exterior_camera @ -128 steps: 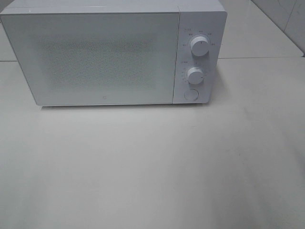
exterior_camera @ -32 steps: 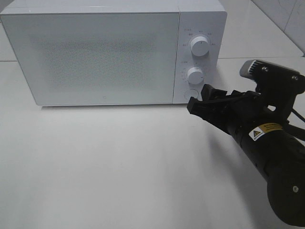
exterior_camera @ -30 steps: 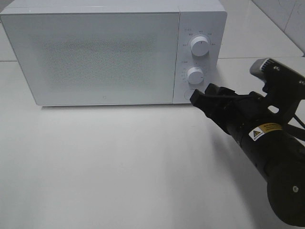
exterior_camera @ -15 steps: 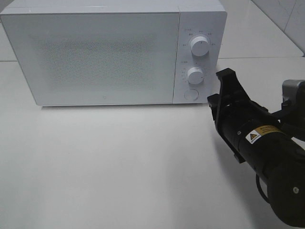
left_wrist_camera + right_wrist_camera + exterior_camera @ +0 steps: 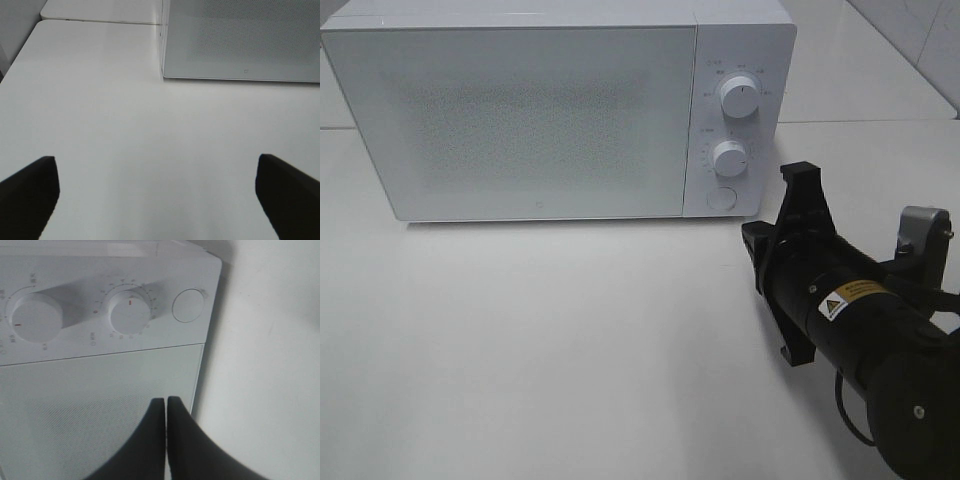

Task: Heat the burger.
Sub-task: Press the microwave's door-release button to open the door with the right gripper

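White microwave (image 5: 520, 120), door closed; black right gripper (image 5: 800, 175), jaws pressed together, at its four o'clock beside the round button (image 5: 721, 198). Left gripper (image 5: 155, 159) spread wide.

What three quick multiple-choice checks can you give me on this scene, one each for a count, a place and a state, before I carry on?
1. How many round white dial knobs are on the white box-shaped microwave?
A) one
B) two
C) four

2. Where is the round flat white button on that control panel?
A) above both knobs
B) between them
C) below both

3. How does the right gripper, with its black fingers, stand?
A) wide open
B) shut on a knob
C) shut on nothing

Answers:
1 B: the exterior high view shows one knob above the other and no more.
2 C: the button sits under the lower knob, at the panel's bottom.
3 C: the right wrist view shows the fingers pressed together with nothing between them.
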Tool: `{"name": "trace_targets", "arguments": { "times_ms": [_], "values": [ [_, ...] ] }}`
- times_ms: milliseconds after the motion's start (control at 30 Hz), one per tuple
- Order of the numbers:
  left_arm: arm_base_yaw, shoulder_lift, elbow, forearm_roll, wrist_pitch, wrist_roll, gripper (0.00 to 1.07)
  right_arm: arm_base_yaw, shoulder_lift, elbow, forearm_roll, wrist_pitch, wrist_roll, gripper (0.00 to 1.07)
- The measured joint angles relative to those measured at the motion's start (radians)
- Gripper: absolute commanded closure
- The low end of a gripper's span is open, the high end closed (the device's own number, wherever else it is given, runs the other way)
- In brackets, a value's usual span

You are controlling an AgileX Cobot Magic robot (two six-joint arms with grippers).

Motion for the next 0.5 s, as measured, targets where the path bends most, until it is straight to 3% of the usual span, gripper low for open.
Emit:
{"name": "trace_targets", "arguments": {
  "times_ms": [200,500],
  "values": [
    [0.000,0.000,0.000,0.000,0.000,0.000,0.06,0.000,0.059,-0.039,-0.012,0.001,0.033,1.07],
    [0.000,0.000,0.000,0.000,0.000,0.000,0.06,-0.102,0.125,-0.121,-0.098,0.005,0.049,1.07]
  ]
}}
